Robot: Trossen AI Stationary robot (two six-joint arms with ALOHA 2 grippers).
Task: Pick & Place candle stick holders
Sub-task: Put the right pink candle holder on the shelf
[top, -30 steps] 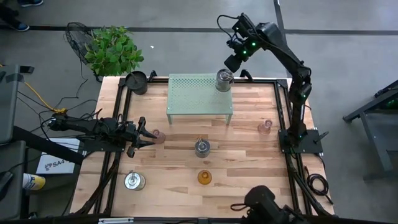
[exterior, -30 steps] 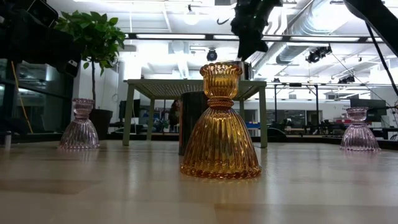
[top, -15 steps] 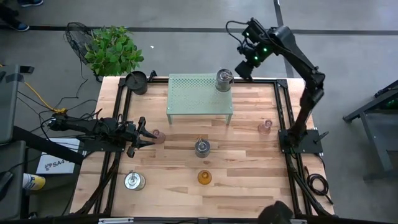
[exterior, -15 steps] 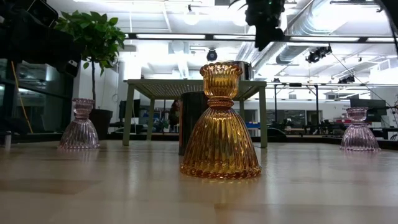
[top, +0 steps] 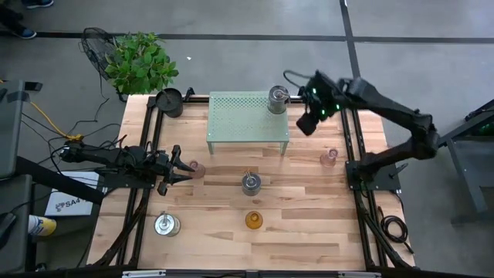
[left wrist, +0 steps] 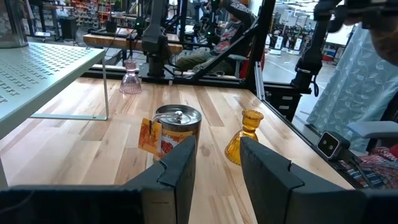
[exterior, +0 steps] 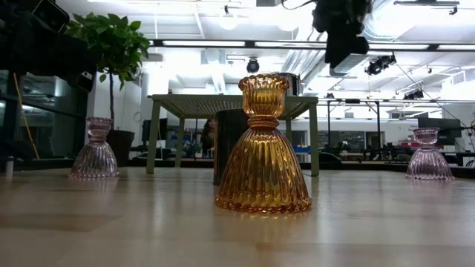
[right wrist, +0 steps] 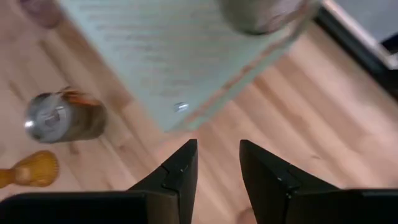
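Candle stick holders are spread across the wooden table (top: 309, 224), three by my count in the high view: one amber, two pink. One silvery canister (top: 278, 99) stands on the green perforated shelf (top: 239, 120) at its right rear corner, a second (top: 251, 183) stands mid-table in front of the shelf, and a third (top: 166, 224) is near the front left. The amber holder (top: 254, 220) stands in front of the middle one. One pink holder (top: 197, 169) is just off the tips of my left gripper (top: 184, 169), though I cannot tell whether I touch it; the other pink holder (top: 329, 157) stands well apart, on the right side. My left wrist view misses that near pink one but shows an orange label on the middle silvery canister, which the high view barely hints at. It also shows my left fingers (left wrist: 180, 165) a narrow gap apart with nothing between them. My right gripper (top: 306, 123) hangs in the air just right of the shelf, its fingers (right wrist: 180, 168) likewise narrowly parted and empty. The low view shows the ribbed glass of the amber and pink holders. One black pot (top: 170, 101) and one potted plant (top: 139, 62) are at the rear left.
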